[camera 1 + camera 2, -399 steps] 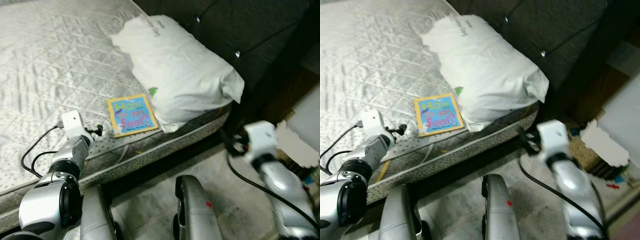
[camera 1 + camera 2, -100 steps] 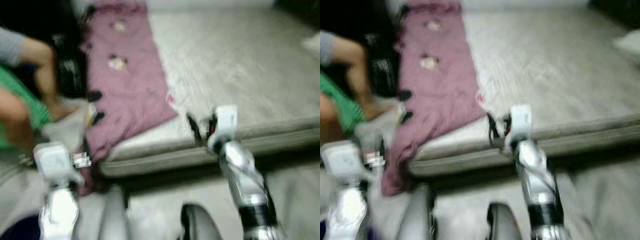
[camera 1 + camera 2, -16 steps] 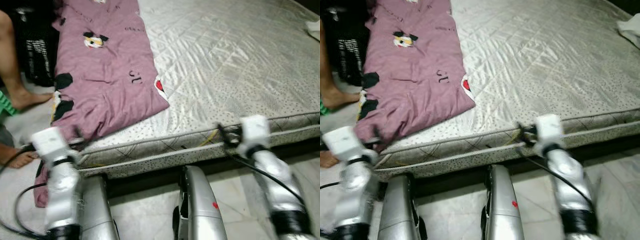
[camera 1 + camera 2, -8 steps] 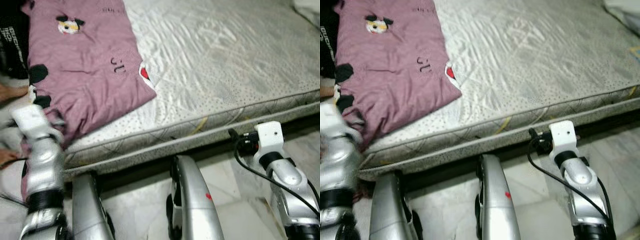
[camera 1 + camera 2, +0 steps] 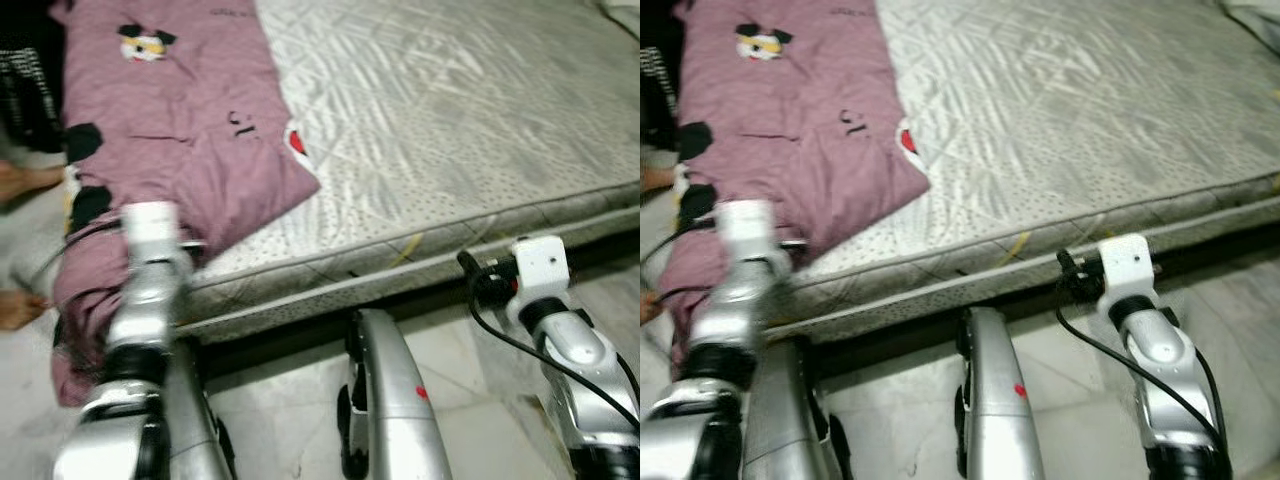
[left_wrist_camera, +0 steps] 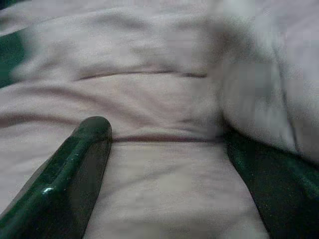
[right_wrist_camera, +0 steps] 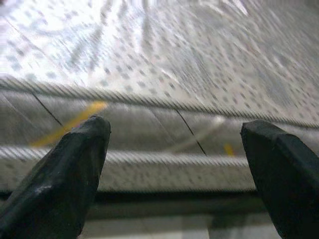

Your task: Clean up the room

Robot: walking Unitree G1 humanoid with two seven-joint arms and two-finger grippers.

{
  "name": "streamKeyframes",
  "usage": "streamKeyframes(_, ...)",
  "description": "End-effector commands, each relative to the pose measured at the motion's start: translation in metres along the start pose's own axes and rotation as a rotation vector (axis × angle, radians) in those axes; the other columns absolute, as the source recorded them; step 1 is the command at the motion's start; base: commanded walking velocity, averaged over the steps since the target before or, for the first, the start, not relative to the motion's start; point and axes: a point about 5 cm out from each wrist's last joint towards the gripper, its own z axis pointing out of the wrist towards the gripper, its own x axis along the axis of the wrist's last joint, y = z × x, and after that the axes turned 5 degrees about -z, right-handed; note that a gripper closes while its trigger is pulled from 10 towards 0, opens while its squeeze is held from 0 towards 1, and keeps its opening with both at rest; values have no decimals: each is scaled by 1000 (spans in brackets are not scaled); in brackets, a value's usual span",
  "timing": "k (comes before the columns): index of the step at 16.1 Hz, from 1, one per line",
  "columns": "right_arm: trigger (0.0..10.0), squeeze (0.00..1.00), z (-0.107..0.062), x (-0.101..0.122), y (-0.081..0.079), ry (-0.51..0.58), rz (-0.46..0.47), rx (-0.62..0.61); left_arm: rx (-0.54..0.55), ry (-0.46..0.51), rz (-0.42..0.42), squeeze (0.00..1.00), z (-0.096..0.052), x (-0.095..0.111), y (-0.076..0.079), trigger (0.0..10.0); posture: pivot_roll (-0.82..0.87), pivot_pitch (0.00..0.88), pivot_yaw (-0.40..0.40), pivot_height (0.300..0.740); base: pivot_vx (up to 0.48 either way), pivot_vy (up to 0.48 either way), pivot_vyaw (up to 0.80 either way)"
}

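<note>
- A bare grey mattress (image 5: 460,110) with a quilted, dotted cover takes the upper and right part of the left eye frame; its front edge runs from lower left to the right side.
- A mauve blanket (image 5: 170,130) with black patches and a small cartoon face lies on the left part of the mattress, in the upper left of the frame. Its lower end hangs over the mattress corner toward the floor.
- The floor (image 5: 470,420) of pale tiles fills the lower part of the frame, below a dark gap under the mattress.
- The left gripper (image 6: 164,174) is at the hanging fold of the blanket, at the left-centre of the head frame. In the left wrist view its two fingers (image 6: 65,174) are spread apart, with blanket cloth between and behind them; I cannot tell if they press the cloth.
- The right gripper (image 7: 174,164) is in the lower right of the head frame, in front of the mattress edge, apart from it. Its fingers (image 7: 60,174) are spread wide and hold nothing.
- A person's bare foot (image 5: 20,308) is on the floor at the left edge, near the blanket.
</note>
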Motion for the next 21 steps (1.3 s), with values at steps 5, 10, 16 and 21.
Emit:
streamKeyframes(5, 10000, 0, 12, 2, -11, 16, 23, -4, -531, -56, 272, 0, -26, -32, 103, 10000, -236, 144, -42, 494, 0, 0, 0)
streamKeyframes(10, 10000, 0, 23, 6, -20, 44, 47, -1, -882, -30, 526, 0, -62, -56, 135, 10000, -205, 102, -29, 494, 0, 0, 0)
streamKeyframes(16, 10000, 0, 34, 11, -31, 70, 65, 20, -912, 190, 582, 0, -68, -17, 142, 10000, -174, 74, -33, 494, 0, 0, 0)
streamKeyframes(21, 10000, 0, 39, 12, -37, 78, 89, 18, -697, 531, 426, 0, -63, 60, 127, 10000, -155, 78, -24, 494, 0, 0, 0)
